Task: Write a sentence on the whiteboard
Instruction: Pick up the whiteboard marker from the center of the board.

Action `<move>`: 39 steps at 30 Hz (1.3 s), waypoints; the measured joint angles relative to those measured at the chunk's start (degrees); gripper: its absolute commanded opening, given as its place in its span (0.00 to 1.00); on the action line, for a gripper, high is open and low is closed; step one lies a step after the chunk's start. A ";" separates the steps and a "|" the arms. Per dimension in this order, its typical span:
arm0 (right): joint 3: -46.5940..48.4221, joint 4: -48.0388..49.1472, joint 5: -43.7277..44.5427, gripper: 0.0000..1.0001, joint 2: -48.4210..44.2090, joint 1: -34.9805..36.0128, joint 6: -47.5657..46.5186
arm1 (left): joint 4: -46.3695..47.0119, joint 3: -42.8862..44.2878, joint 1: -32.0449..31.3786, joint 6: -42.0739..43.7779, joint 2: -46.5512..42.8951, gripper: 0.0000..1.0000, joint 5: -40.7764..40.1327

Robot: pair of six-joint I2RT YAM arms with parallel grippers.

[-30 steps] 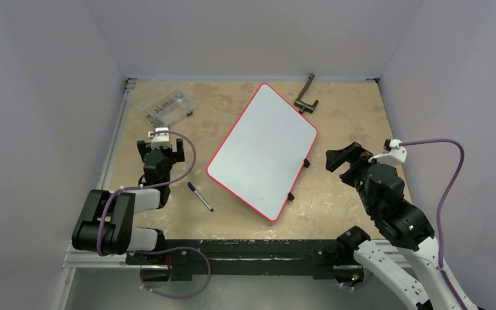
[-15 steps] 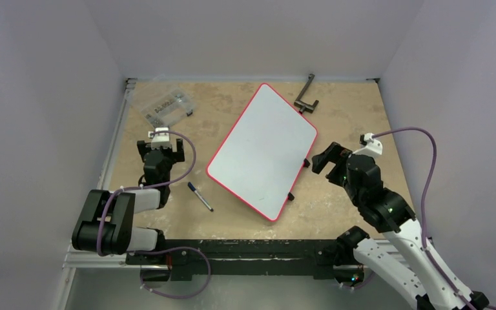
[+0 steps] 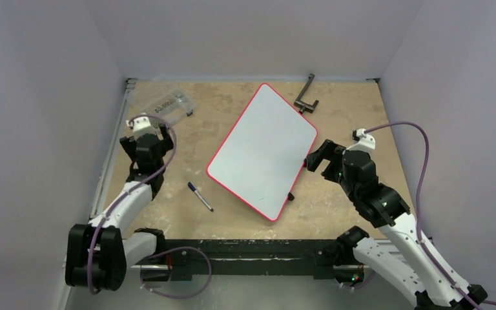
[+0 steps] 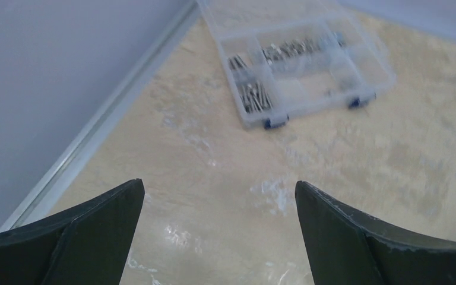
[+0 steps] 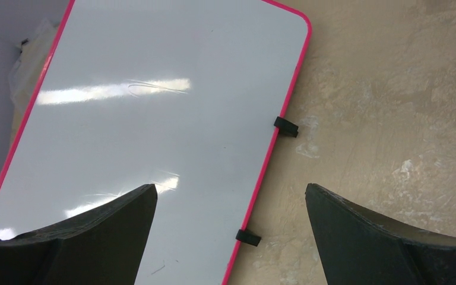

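Tabletop (image 3: pixel 336 116) centre is taken by the whiteboard (image 3: pixel 263 150). Screws (image 4: pixel 252 95) in a clear box (image 4: pixel 300 65) are shown by the left wrist view and the top external view. The left gripper (image 4: pixel 218 187) and right gripper (image 5: pixel 230 188) are spread wide, empty.

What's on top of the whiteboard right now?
Nothing: the whiteboard shows a bare white face with only glare, no lettering. The marker lies on the table beside it. The table under the board is hidden.

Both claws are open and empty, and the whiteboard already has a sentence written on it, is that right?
Not quite: the left claw and right claw are open and empty, but the whiteboard is blank, with no writing, as the right wrist view shows.
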 measured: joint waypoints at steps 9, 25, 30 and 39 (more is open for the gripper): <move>-0.76 3.37 -0.15 0.99 0.11 0.00 -1.75 | -51.80 20.57 0.26 -36.46 -2.62 1.00 -17.64; -0.90 3.04 -0.50 0.99 -3.98 0.00 -2.86 | -72.00 18.05 0.13 -45.16 -12.63 0.91 3.28; -1.40 2.67 -0.72 0.99 -4.02 0.00 -2.67 | -74.07 14.95 -2.12 -48.22 -9.05 0.83 6.88; -1.42 0.90 -1.27 0.99 -4.44 0.00 -2.58 | -73.33 14.78 -8.37 -53.40 -2.86 0.82 8.11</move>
